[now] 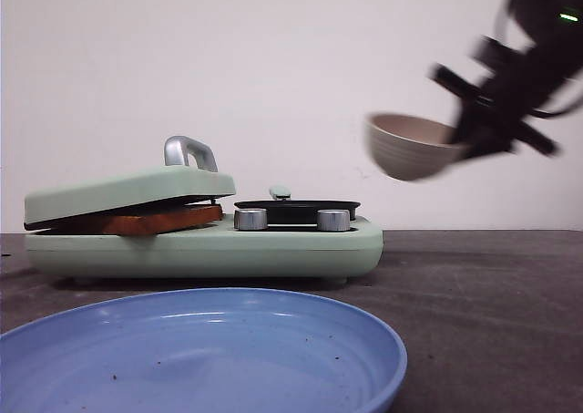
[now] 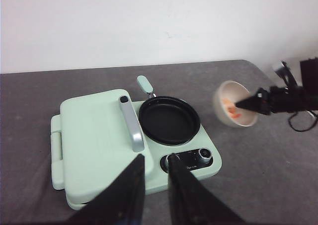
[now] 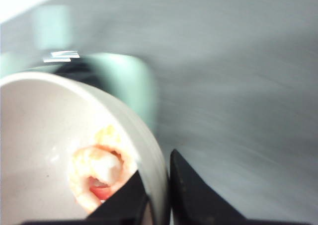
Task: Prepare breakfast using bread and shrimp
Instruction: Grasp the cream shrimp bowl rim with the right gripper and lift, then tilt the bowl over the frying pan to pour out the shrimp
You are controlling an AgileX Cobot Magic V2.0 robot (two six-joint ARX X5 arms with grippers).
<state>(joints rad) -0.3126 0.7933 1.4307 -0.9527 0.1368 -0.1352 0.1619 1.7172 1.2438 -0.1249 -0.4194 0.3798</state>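
- A bowl [image 1: 407, 146] is held in the air by the right gripper [image 3: 158, 185], whose jaws are clamped on the rim: one finger is seen inside the wall and the other outside it.
- The bowl is blurred in the front view and is tipped, its mouth turned partly sideways.
- The shrimp [image 3: 99, 173] is seen inside the bowl, just beside the inner finger; it shows as pale orange with a red patch, and its outline is blurred.
- In the left wrist view the same orange pieces [image 2: 231, 108] are seen against the bowl's inner wall, next to the dark tip of the right gripper.
- The left gripper [image 2: 155, 185] is held above the cooker [image 1: 205, 240], its jaws set slightly apart with nothing between them.
- Just beyond the left fingertips the lid [image 2: 94, 130] with its grey handle [image 2: 131, 123] is seen on one side, and the two knobs [image 2: 188, 158] on the other.
- The black pan [image 2: 169, 119] is found past the knobs, further from the left jaws.
- Bread [image 1: 150, 219] is seen pressed under the lid, its brown edge showing in the gap; the lid rests tilted on it.
- The bowl is held well apart from the cooker, off to the pan's side.
- A blue plate [image 1: 196, 358] lies nearest the front camera.
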